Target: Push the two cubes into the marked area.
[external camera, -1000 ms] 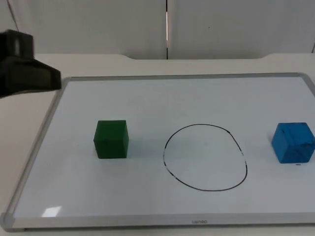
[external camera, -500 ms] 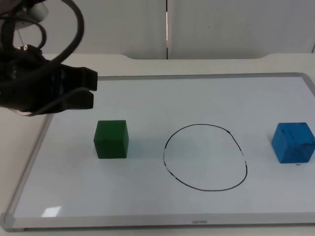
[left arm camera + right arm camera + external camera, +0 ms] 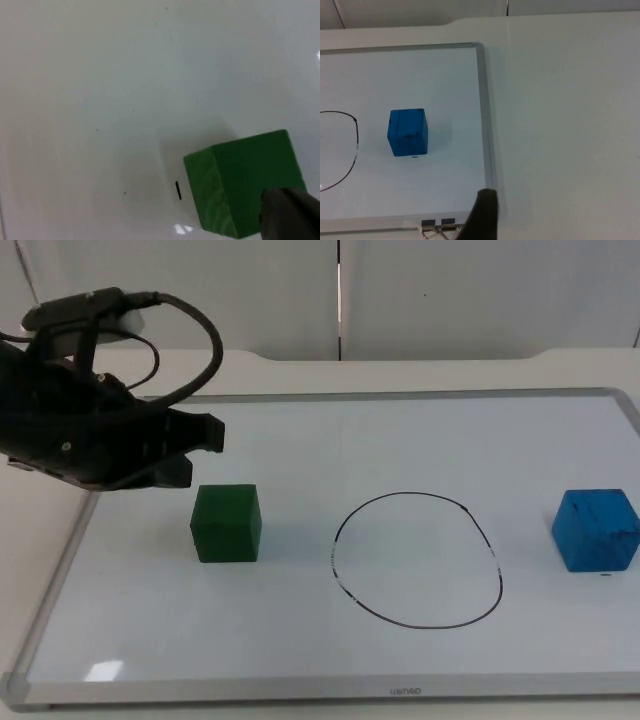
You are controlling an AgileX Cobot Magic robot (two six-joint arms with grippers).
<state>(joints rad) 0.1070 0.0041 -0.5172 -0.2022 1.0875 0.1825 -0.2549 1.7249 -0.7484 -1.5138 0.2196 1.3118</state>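
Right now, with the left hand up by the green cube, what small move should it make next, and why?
Probably lower the left hand behind the green cube's outer side. It hangs above and apart from the cube, which sits outside the drawn circle, so a push toward the circle needs contact first.

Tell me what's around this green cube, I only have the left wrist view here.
Observer: The green cube sits on a whiteboard, to the left of a hand-drawn black circle and outside it.
Operator: Give me the other cube.
Observer: A blue cube sits to the right of the circle, also outside it, near the whiteboard's right edge.
Operator: Say where my gripper stands.
Observer: The left gripper is just up and left of the green cube in the top view, not touching it.
Operator: Report the right arm.
Observer: It waits off the board; its wrist view looks across the white table at the blue cube.
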